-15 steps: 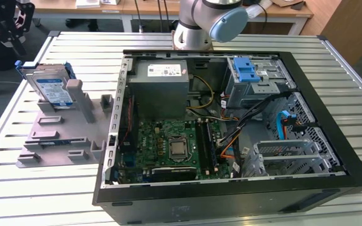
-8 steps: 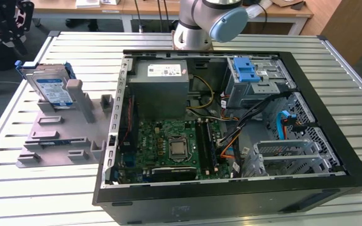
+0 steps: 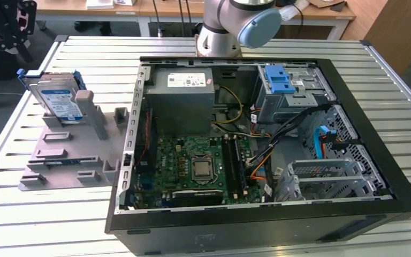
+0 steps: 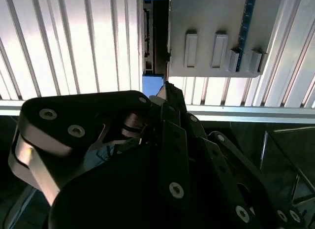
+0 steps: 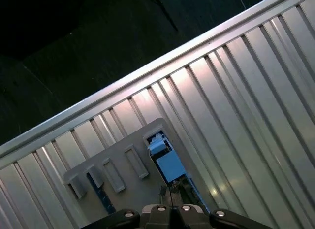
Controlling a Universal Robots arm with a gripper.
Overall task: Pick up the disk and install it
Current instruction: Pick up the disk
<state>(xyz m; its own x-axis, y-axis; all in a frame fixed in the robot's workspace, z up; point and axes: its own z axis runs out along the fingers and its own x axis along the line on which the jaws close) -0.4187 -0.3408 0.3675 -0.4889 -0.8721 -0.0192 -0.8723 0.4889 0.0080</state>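
The disk (image 3: 57,99), silver with a white-and-blue label and a blue carrier, stands on edge in a grey fixture (image 3: 70,144) on the exterior view's left. My black gripper (image 3: 18,25) hangs beyond the disk, over the table's far left edge. In the first wrist view the disk's blue carrier (image 5: 170,166) lies just ahead of my gripper (image 5: 171,190). The second wrist view has the disk's edge (image 4: 153,47) ahead of my gripper (image 4: 165,90). The fingertips meet with nothing between them.
An open computer case (image 3: 377,176) fills the middle and right of the slatted metal table (image 3: 20,225). Inside are a grey power-supply box (image 3: 184,93), a motherboard (image 3: 198,166) and a blue-latched drive cage (image 3: 288,85). The arm's base (image 3: 220,37) stands behind the case.
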